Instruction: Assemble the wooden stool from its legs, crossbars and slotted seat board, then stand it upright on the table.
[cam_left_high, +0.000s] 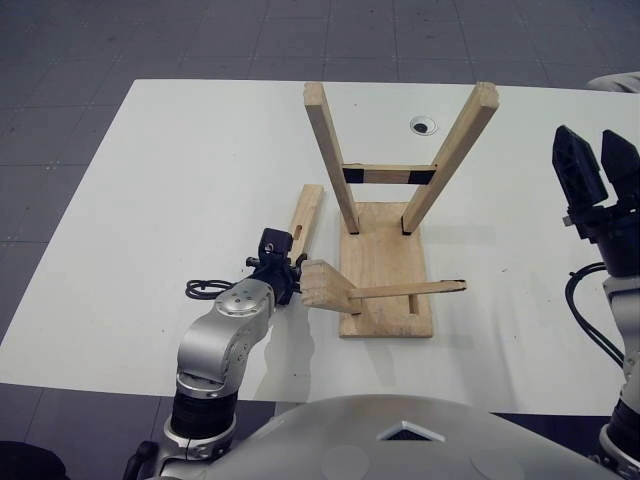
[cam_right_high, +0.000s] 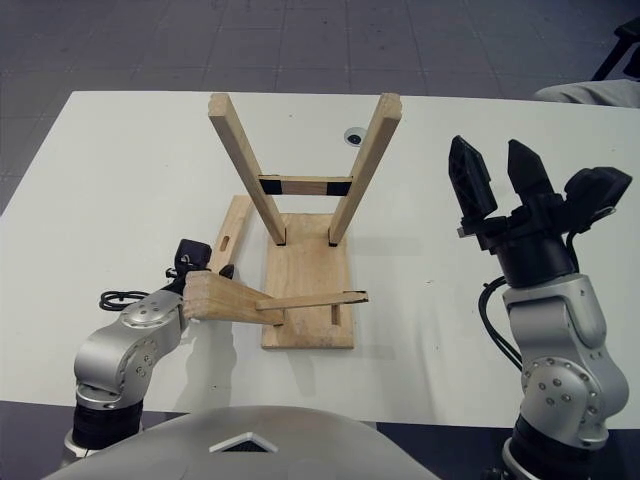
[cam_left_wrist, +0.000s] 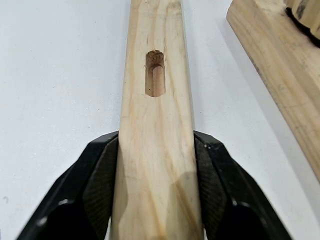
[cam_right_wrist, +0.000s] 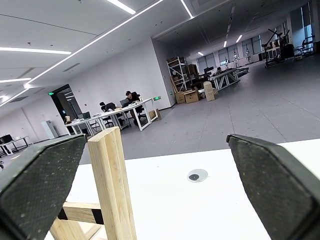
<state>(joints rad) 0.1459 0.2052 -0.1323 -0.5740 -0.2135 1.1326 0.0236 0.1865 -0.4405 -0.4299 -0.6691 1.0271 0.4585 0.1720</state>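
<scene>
Claws differ: the left claw (cam_left_high: 273, 262) clamps the near end of the loose leg (cam_left_high: 308, 208), whose long axis runs toward the table's (cam_left_high: 180, 180) far edge, just left of the seat board (cam_left_high: 385, 255). The right claw (cam_right_high: 498, 172) gapes near the right edge, well apart.

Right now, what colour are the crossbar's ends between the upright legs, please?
Black, on the light wooden crossbar; left eye view.

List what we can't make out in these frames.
Near leg: its foot in the seat board is visible beyond its own top end in the eye views; seating unclear.
Loose leg: near end cut off by the left wrist view's edge, covered by the left gripper in eye views.
Upright leg: base cut off in right wrist view.
</scene>
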